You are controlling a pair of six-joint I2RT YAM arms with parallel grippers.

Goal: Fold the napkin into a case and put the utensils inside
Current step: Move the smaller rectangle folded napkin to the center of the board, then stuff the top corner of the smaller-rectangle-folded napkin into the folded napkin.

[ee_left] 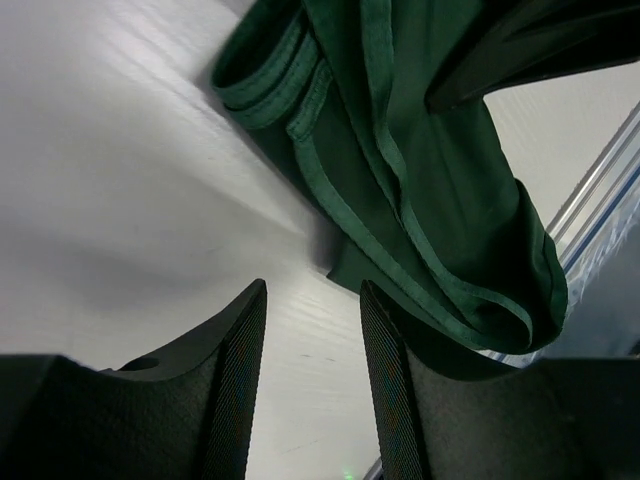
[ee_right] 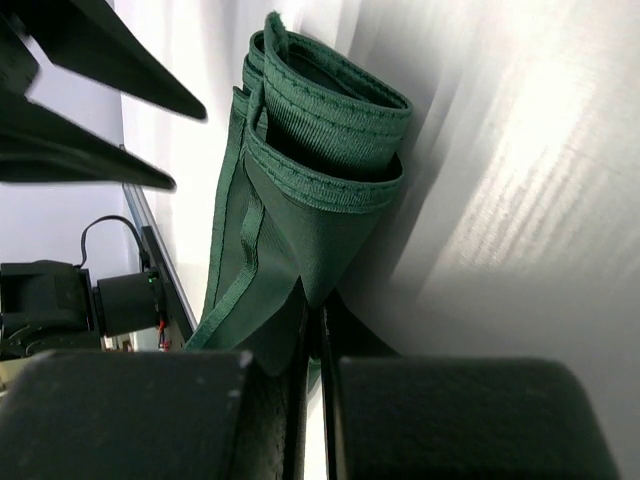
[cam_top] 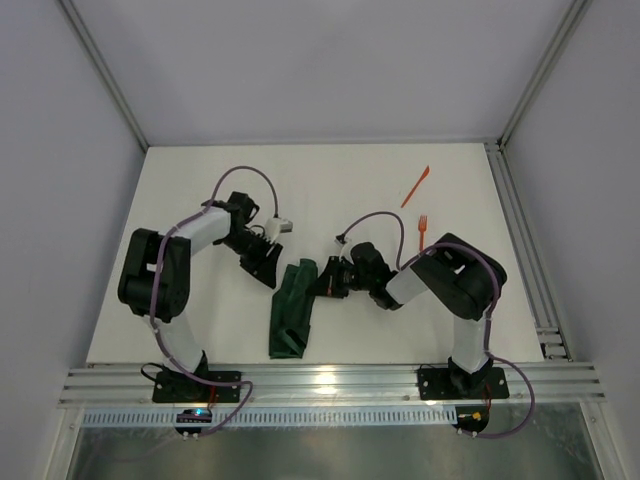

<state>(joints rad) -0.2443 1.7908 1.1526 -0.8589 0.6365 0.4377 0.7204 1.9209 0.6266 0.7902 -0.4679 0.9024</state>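
Observation:
The dark green napkin (cam_top: pixel 290 312) lies folded into a narrow, layered strip between the two arms, running toward the near edge. My right gripper (cam_top: pixel 322 281) is shut on a corner of its right side; in the right wrist view the cloth (ee_right: pixel 310 170) is pinched between the jaws (ee_right: pixel 318 315). My left gripper (cam_top: pixel 268 274) stands open just left of the strip's far end. In the left wrist view nothing sits between its fingers (ee_left: pixel 313 292), and the napkin (ee_left: pixel 400 180) lies just beyond them. The utensils lie at the back right: an orange knife (cam_top: pixel 415 186) and an orange fork (cam_top: pixel 422 232).
A metal rail (cam_top: pixel 320 382) runs along the near table edge under the arm bases. Another rail (cam_top: pixel 525 250) borders the right side. White walls enclose the table at the back and on both sides.

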